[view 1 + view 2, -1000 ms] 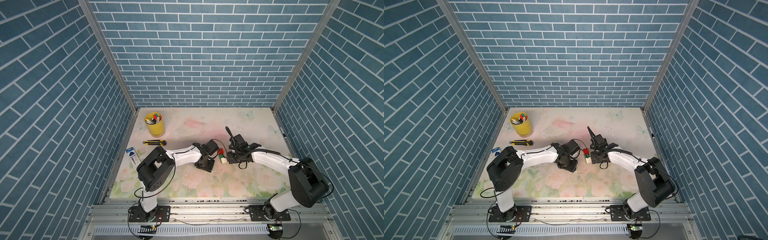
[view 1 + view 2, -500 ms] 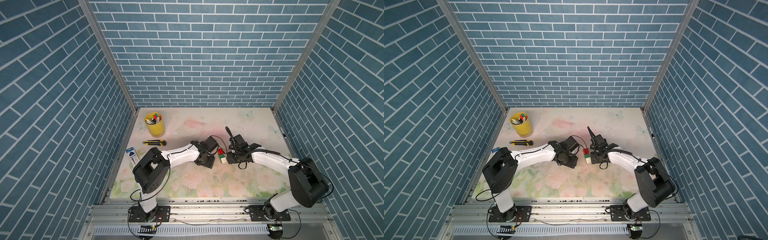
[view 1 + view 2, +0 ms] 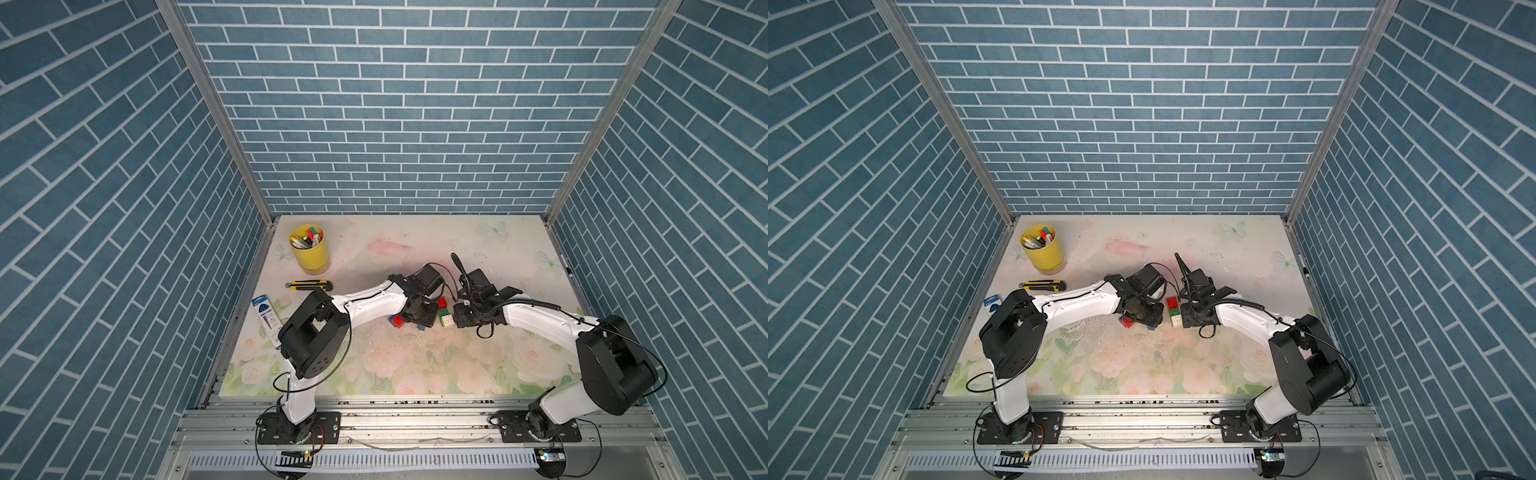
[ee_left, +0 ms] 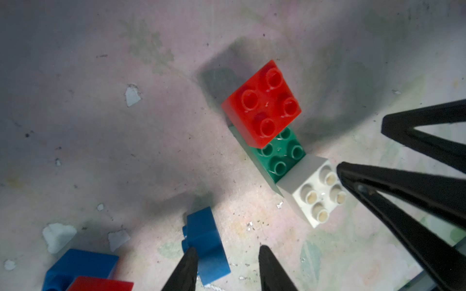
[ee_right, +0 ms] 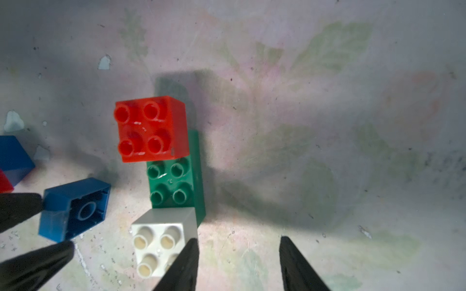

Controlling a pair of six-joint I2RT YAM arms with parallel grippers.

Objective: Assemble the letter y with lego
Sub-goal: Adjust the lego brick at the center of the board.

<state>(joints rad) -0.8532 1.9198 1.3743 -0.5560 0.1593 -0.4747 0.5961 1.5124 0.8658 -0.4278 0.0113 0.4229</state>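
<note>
The letter y stands as a small cluster in both top views: a red brick (image 3: 442,302) sits on one end of the green brick (image 3: 444,312), and a white brick (image 3: 447,320) sits on the other end. My left gripper (image 4: 227,252) is open, and a loose blue brick (image 4: 205,244) lies on its side against one fingertip (image 4: 190,254). A gap separates this brick from the other fingertip. My right gripper (image 5: 238,240) is open and empty, one fingertip (image 5: 191,245) against the white brick (image 5: 161,239). A blue brick (image 4: 80,262) with a red brick (image 4: 100,283) lies nearby.
A yellow cup of pens (image 3: 309,249) stands at the back left. A yellow-black utility knife (image 3: 309,285) and a blue-white packet (image 3: 268,313) lie near the left wall. Brick-patterned walls close three sides. Paint flakes dot the floral mat (image 3: 415,365).
My left arm has shifted and its wrist has risen and is now over the loose blue brick beside the cluster. The right arm and the cluster have stayed put.
</note>
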